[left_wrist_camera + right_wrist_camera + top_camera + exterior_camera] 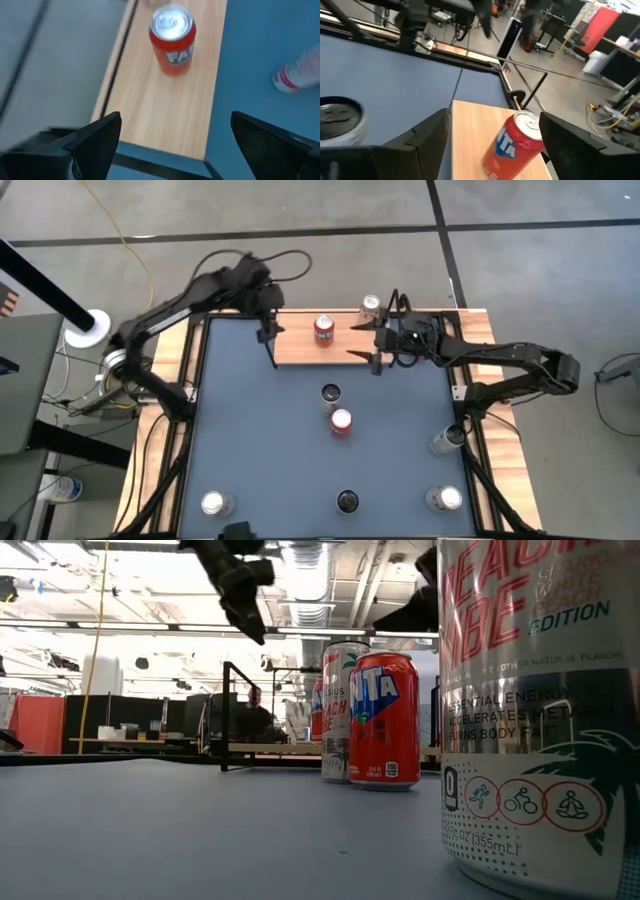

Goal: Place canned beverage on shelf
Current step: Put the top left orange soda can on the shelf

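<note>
The shelf [300, 350], a light-wood board on a black wire frame, stands at the table's far edge. A red can [323, 330] stands upright on it, also seen in the left wrist view [171, 40] and the right wrist view [517, 145]. A silver-topped can [371, 305] stands at the board's far edge. My left gripper [268, 330] hovers open over the board's left end, the red can well ahead of its fingers [175, 130]. My right gripper [366, 342] hovers open just right of the red can, holding nothing [493, 125].
Two cans [331, 394] [341, 422] stand mid-table, in front of the shelf. Several more stand along the near edge and the right side [447, 440] [347, 501] [215, 503]. Wooden rails [160, 450] border the dark-blue tabletop [260, 440], which lies bare at centre left.
</note>
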Robot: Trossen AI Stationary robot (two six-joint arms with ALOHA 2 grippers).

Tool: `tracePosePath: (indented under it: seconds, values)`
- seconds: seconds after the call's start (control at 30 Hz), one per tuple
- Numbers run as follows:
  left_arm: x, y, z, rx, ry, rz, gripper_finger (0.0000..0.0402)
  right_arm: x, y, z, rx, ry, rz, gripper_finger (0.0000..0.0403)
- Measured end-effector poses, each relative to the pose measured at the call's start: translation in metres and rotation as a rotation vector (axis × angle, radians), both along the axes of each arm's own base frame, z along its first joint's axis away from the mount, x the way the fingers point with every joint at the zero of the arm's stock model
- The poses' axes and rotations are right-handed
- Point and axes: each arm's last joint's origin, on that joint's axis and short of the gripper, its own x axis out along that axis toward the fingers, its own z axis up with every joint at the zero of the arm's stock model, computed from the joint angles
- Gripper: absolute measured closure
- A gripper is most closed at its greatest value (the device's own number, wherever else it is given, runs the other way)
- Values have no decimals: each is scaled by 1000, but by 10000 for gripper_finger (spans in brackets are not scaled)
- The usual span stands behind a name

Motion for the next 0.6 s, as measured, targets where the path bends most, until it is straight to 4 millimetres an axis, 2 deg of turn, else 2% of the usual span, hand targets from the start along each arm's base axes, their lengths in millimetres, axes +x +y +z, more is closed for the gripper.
tracePosePath:
  seconds: [0.13,0.3,0.6]
  values:
    - [-26,-20,-11,110,-179,18,37,17,-16,2,42,11,-15,97]
    - [-53,-40,-39,216,-345,38,37,46,-40,6,91,76,-44,97]
    - [-87,-62,-68,315,-385,138,37,90,-79,17,236,201,-111,97]
